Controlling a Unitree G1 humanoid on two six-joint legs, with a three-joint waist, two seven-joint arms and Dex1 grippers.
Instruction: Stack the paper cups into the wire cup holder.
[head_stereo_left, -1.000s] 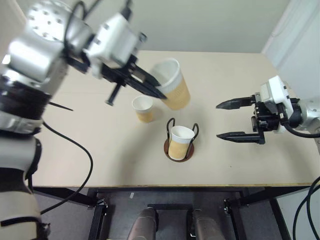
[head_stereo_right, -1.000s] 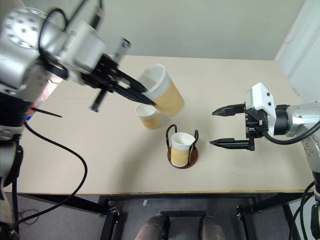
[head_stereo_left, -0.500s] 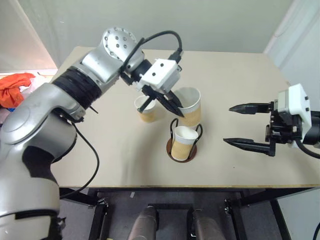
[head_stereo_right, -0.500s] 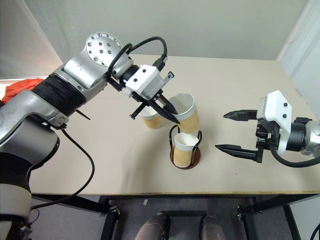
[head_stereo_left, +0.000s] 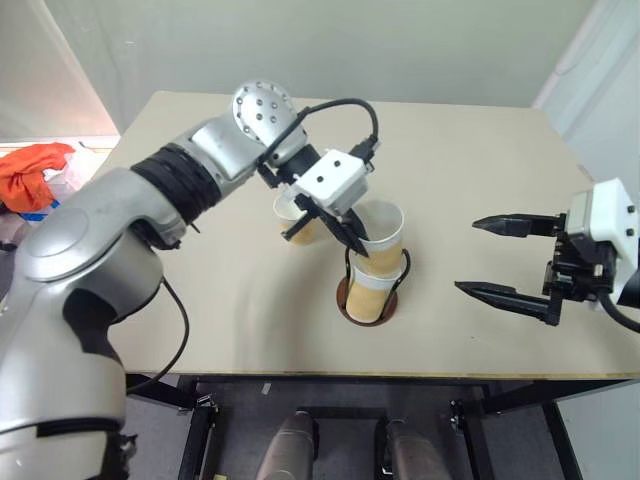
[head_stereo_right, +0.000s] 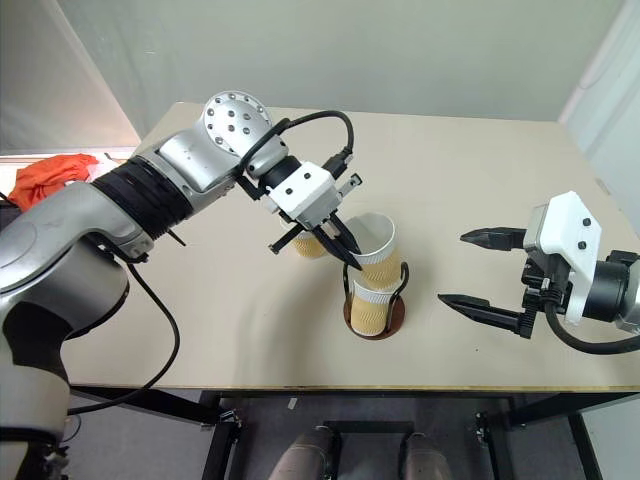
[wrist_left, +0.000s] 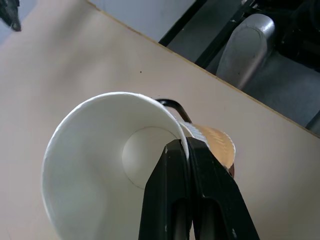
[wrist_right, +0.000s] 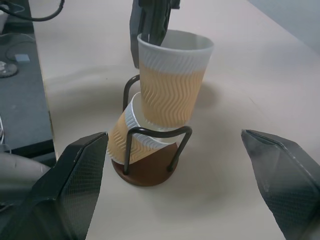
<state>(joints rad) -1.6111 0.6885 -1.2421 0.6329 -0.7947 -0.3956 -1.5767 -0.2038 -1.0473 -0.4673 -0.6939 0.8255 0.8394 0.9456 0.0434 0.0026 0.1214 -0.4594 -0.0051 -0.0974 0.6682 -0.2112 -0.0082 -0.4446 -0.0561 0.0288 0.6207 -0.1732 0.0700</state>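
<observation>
My left gripper (head_stereo_left: 356, 240) is shut on the rim of a tan-orange paper cup (head_stereo_left: 381, 232), one finger inside the white interior (wrist_left: 100, 170) and one outside. The cup's bottom rests in the mouth of a second paper cup (wrist_right: 131, 139), which leans inside the wire cup holder (wrist_right: 150, 174) with its reddish-brown base and black loops. A third paper cup (head_stereo_right: 308, 246) stands on the table just behind the holder, partly hidden by my left hand. My right gripper (head_stereo_left: 469, 255) hangs open to the right of the holder, well apart from it, with nothing between its fingers (wrist_right: 75, 185).
The beige table (head_stereo_left: 200, 330) has its front edge close below the holder. An orange cloth (head_stereo_left: 35, 170) lies off the table at the far left. Bare tabletop lies between the holder and my right gripper.
The left gripper carried its cup down and to the right, from above the table to the holder, into the lower cup. The right gripper drew back a little. The camera view shifted.
</observation>
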